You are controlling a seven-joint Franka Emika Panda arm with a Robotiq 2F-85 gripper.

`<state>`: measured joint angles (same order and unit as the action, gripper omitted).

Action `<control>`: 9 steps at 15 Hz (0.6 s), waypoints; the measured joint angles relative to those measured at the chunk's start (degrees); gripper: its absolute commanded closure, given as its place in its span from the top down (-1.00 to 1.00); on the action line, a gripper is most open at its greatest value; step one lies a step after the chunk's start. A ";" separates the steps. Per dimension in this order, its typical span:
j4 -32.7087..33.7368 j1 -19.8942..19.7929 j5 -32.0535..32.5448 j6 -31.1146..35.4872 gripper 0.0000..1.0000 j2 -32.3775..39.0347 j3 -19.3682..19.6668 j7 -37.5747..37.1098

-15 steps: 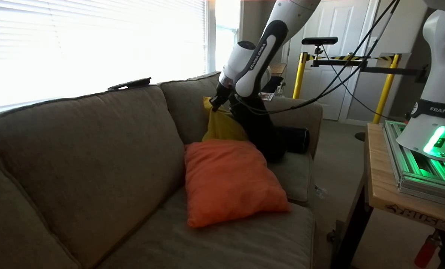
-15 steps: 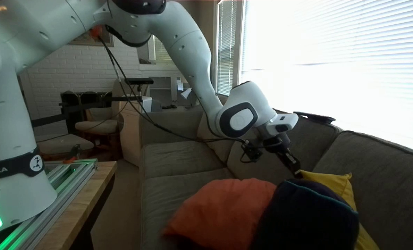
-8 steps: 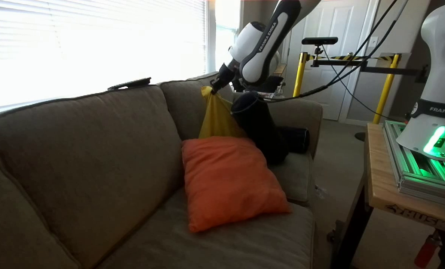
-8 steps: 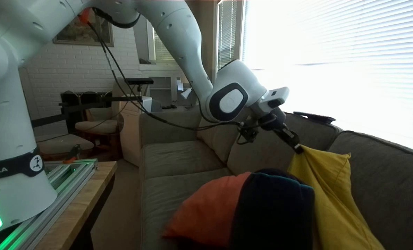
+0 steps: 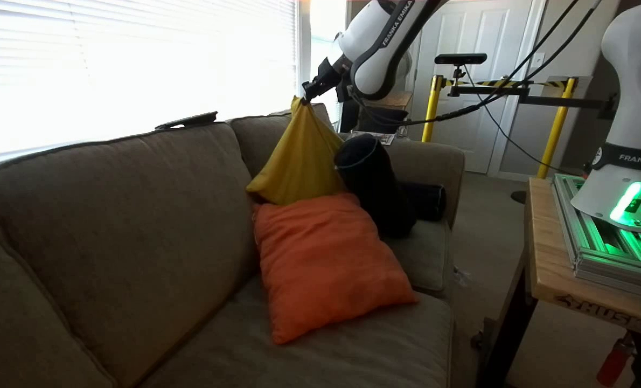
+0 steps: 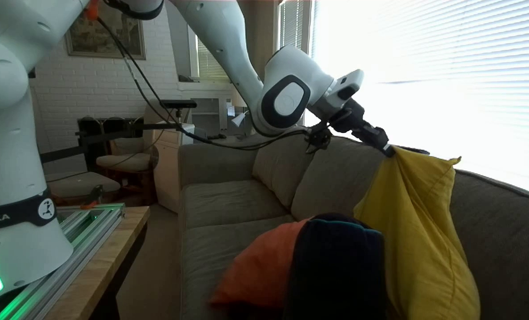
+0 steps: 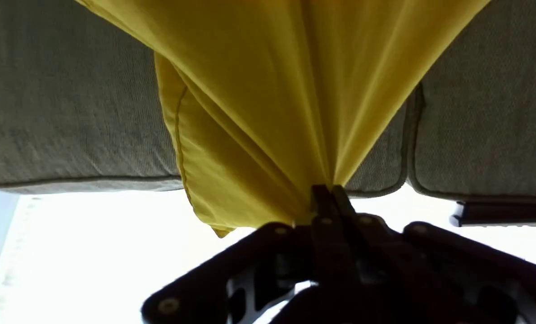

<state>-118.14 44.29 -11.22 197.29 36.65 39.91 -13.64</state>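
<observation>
Raised since half a second ago along with the gripper (image 6: 389,151), up before the bright window (image 6: 424,66), and with far more of the yellow pillow (image 6: 424,240) in sight. Clamped tight on one corner of that pillow, with the cloth pinched to a narrow neck in the wrist view. Drawn up into a tent shape, mustard-toned, with sharp pleats fanning from the pinch, a stitched seam down one side and a second corner jutting loose. Spread wide below, in front of the sofa back (image 5: 121,215); impossible to tell whether resting on the seat cushions (image 6: 233,200).

Pinched just above the top edge of the sofa back, with room upward and sideways toward the far armrest (image 6: 218,166). Well apart from the wooden work table (image 5: 541,231) and the yellow posts (image 5: 432,105).

Crowded at the lower edge by an orange pillow (image 5: 334,264) and at the side by a dark bolster (image 5: 377,188), tilted, with light edging round its end. Followed, nearer the far armrest, by a second dark roll (image 5: 425,202). Off to one side, on top of the sofa back, a flat dark object (image 5: 188,121). Behind the gripper, black cables (image 5: 455,114) looping from the robot arm (image 6: 220,40).
</observation>
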 measured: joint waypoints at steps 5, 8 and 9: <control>-0.04 6.00 -0.05 0.85 -0.99 -0.33 6.94 0.00; -0.06 10.60 -0.05 1.79 -0.99 -0.68 11.78 0.00; -0.07 12.25 -0.05 2.22 -0.99 -0.88 13.47 0.00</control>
<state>-118.20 56.54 -11.27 199.51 35.77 53.38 -13.64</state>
